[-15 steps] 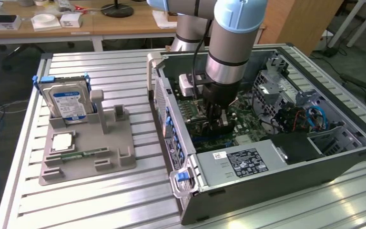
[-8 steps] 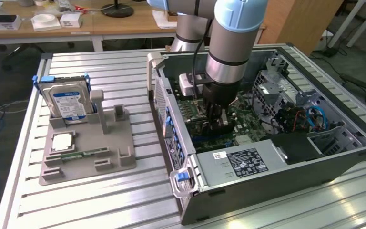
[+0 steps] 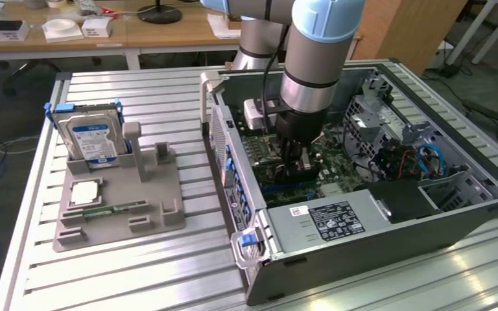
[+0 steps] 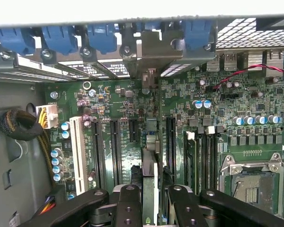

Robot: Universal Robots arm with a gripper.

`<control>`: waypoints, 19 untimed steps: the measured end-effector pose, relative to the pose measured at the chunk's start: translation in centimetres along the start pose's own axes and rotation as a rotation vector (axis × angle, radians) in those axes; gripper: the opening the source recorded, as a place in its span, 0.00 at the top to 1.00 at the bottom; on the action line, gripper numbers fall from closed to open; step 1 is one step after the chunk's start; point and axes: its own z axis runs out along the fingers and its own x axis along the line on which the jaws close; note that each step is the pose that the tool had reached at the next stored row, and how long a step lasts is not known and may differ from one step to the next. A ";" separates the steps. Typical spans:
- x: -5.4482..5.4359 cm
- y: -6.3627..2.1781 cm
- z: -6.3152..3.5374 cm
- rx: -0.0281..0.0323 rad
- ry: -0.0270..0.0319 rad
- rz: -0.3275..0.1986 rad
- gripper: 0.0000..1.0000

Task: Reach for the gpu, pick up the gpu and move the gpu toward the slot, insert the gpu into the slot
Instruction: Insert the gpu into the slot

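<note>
My gripper point(image 4: 154, 193) is down inside the open computer case point(image 3: 456, 214), just above the green motherboard point(image 4: 113, 101). Its black fingers point(image 4: 128, 201) are shut on the gpu point(image 4: 150, 142), seen edge-on as a thin sliver running away from the fingers. The card's pale metal bracket point(image 4: 154, 52) sits at the case's rear wall, among the blue latches. The card stands between two long black slots point(image 4: 132, 130) and covers the slot under it. I cannot tell whether it is seated. In the exterior view the gripper point(image 3: 294, 163) hangs upright over the board's middle.
A grey fixture point(image 3: 145, 223) on the slatted table holds a blue-labelled hard drive point(image 3: 93, 139) and a small memory stick point(image 3: 111, 210). In the case are the power supply point(image 3: 336, 220), the drive cage point(image 3: 379, 116), the processor socket point(image 4: 248, 182) and bundled cables point(image 4: 19, 125).
</note>
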 end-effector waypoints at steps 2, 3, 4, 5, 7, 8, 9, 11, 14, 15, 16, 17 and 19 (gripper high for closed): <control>0.1 0.01 -0.01 -0.0001 0.0002 0.000 0.74; 0.1 0.01 -0.01 -0.0001 0.0002 0.000 0.74; 0.1 0.01 -0.01 -0.0001 0.0002 0.000 0.74; 0.1 0.00 -0.01 -0.0001 0.0001 0.000 0.74; 0.1 0.00 0.03 -0.0001 0.0001 0.000 0.74; 0.1 0.01 0.09 -0.0001 0.0000 0.000 0.74; 0.1 0.01 0.17 -0.0002 0.0002 0.000 0.74; 0.1 0.02 0.27 -0.0004 0.0007 0.000 0.74; 0.0 0.02 0.38 -0.0002 0.0004 0.000 0.74; 0.0 0.02 0.41 -0.0002 0.0003 0.000 0.74; 0.0 0.03 0.45 -0.0001 0.0003 0.000 0.74; 0.0 0.03 0.48 -0.0002 0.0005 0.000 0.74; 0.0 0.04 0.56 -0.0004 0.0007 0.000 0.74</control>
